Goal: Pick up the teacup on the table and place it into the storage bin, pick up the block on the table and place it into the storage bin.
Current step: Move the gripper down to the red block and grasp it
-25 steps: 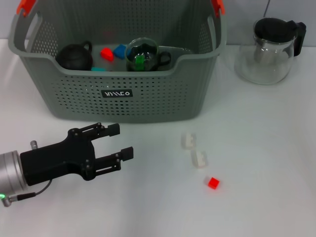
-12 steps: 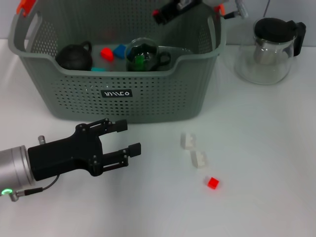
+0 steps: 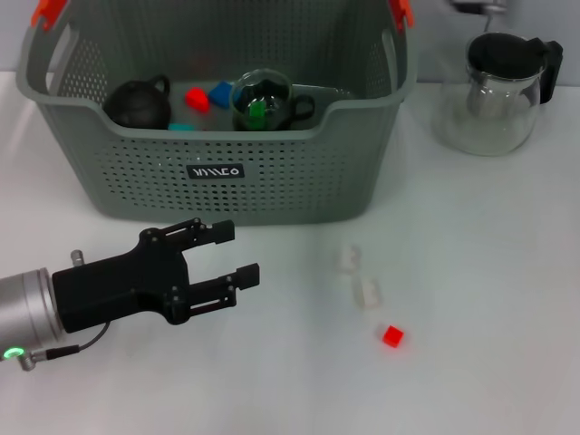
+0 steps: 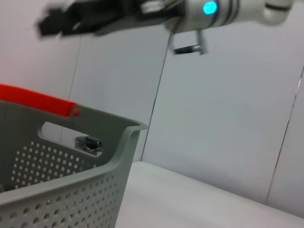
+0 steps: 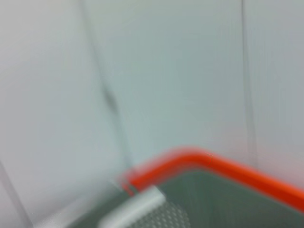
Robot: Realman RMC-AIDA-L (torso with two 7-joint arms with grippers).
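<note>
The red block (image 3: 391,336) is found to the right of the open, empty left end effector (image 3: 227,254), the nearer one.

My head camera looks down on the storage bin (image 3: 217,109) from in front. My left wrist camera sits low beside its wall, facing about level; my right wrist camera hangs close above its orange-clipped corner.

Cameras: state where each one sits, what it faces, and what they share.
Head: high, looking down at the white table; left gripper open in view.
Left wrist: low beside the grey-green perforated storage bin, facing its rim; right arm overhead.
Right wrist: above the bin's orange corner clip; no fingers.
All share the bin.
</note>
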